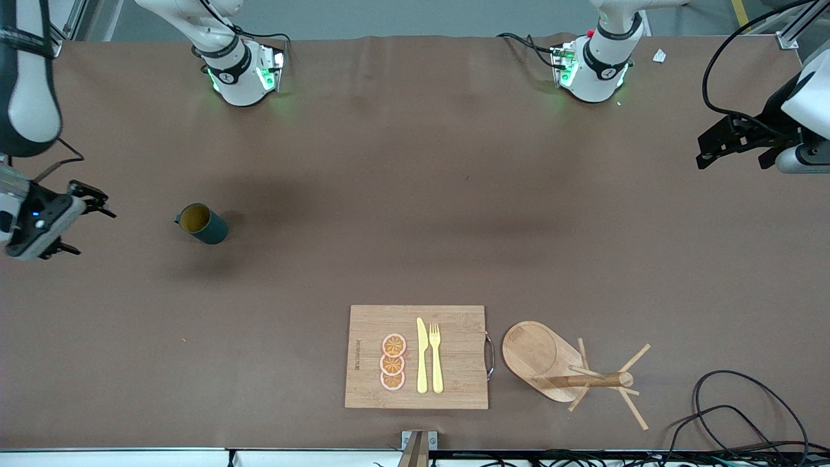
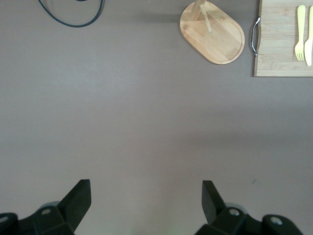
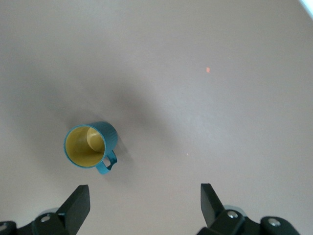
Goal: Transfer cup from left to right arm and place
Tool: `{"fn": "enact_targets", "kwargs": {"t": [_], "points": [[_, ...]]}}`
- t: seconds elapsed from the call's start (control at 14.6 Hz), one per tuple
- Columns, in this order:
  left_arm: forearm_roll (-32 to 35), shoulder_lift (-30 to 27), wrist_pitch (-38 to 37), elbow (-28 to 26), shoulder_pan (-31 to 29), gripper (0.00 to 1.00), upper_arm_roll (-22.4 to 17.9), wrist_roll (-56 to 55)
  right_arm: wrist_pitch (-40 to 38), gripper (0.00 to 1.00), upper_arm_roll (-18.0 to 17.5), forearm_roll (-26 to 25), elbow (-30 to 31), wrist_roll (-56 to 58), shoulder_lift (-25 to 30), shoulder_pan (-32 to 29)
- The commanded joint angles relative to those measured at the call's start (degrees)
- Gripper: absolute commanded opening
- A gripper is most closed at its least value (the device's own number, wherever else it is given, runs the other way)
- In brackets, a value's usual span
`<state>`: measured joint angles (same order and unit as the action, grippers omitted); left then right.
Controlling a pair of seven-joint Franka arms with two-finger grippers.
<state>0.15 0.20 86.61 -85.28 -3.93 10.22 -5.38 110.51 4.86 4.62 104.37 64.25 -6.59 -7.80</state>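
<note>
Front view first: the cup (image 1: 202, 224) stands upright on the brown table (image 1: 415, 214) toward the right arm's end, yellow inside showing, handle out to one side — nothing gripping it. Just beside it hangs the right gripper (image 1: 83, 220), fingers spread wide and empty. At the left arm's end the left gripper (image 1: 736, 139) waits, jaws wide too. Nearer the camera are a cutting board (image 1: 454, 389) and an upright wooden mug tree (image 1: 570, 373).
</note>
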Motion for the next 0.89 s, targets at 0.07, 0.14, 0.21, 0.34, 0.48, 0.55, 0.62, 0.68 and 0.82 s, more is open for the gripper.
{"fn": "enact_targets", "kwargs": {"t": [0.07, 0.14, 0.21, 0.34, 0.48, 0.55, 0.62, 0.68, 0.82], "points": [[0.55, -0.38, 0.31, -0.14, -0.29, 1.0, 0.16, 0.81, -9.92, 1.0, -1.08, 1.0, -9.15, -13.93, -0.62, -0.91], [0.55, -0.38, 0.31, -0.14, -0.29, 1.0, 0.16, 0.98, -13.79, 1.0, -1.25, 0.92, -11.36, -17.89, -0.62, -0.64], [0.55, -0.38, 0.31, -0.14, -0.29, 1.0, 0.16, 0.98, -17.05, 1.0, -1.43, 0.91, -12.42, -21.76, -0.18, -0.47], [0.55, -0.38, 0.31, -0.23, -0.29, 1.0, 0.16, 1.33, -20.06, 1.0, -1.52, 0.57, -14.79, -29.76, 0.96, 1.46], [0.55, -0.38, 0.31, -0.15, -0.29, 1.0, 0.16, 1.51, -23.92, 1.0, -1.61, 1.0, -15.68, -40.46, 1.14, 3.83], [0.55, -0.38, 0.31, -0.14, -0.29, 1.0, 0.16, 1.51, -24.9, 1.0, -1.78, 1.0, -15.77, -46.18, 1.4, 5.15], [0.55, -0.38, 0.31, -0.14, -0.29, 1.0, 0.16, 1.42, -26.04, 1.0, -2.04, 0.92, -15.95, -51.54, 1.84, 7.16], [0.55, -0.38, 0.31, -0.14, -0.29, 1.0, 0.16, 1.34, -26.83, 1.0, -2.05, 0.91, -16.3, -56.38, 2.36, 8.66], [0.55, -0.38, 0.31, -0.14, -0.2, 1.0, 0.24, 1.25, -27.45, 1.0, -2.22, 0.3, -16.3, -60.55, 2.63, 9.9]]}}
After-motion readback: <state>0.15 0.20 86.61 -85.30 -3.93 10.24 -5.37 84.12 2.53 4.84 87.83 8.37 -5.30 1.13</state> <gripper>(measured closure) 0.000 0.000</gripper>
